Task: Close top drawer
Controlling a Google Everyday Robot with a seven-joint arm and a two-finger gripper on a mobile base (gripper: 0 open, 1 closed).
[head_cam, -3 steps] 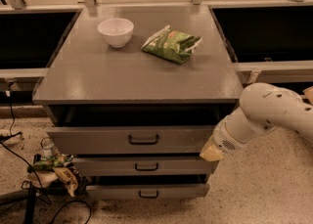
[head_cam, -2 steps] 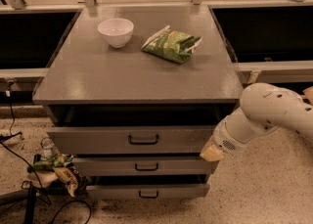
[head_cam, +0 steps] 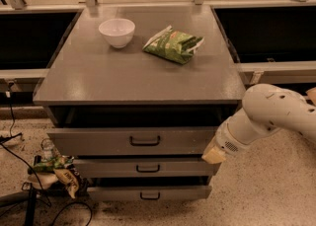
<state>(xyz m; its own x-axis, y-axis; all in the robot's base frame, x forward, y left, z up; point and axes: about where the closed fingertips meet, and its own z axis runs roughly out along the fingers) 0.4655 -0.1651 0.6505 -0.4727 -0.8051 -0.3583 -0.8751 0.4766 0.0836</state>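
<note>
The top drawer (head_cam: 98,142) is a wide grey drawer with a black pull handle (head_cam: 144,141) at its centre. It stands pulled out a little from the grey cabinet, with a dark gap above its front. My white arm comes in from the right, and the gripper (head_cam: 213,155) is at the right end of the top drawer's front panel, against or just beside it. Its white body and tan tip show.
Two shallower grey drawers (head_cam: 143,168) sit below, also pulled out. On the cabinet top (head_cam: 113,77) stand a white bowl (head_cam: 117,32) and a green snack bag (head_cam: 173,45). Crumpled packets (head_cam: 57,170) and black cables lie on the floor at the left.
</note>
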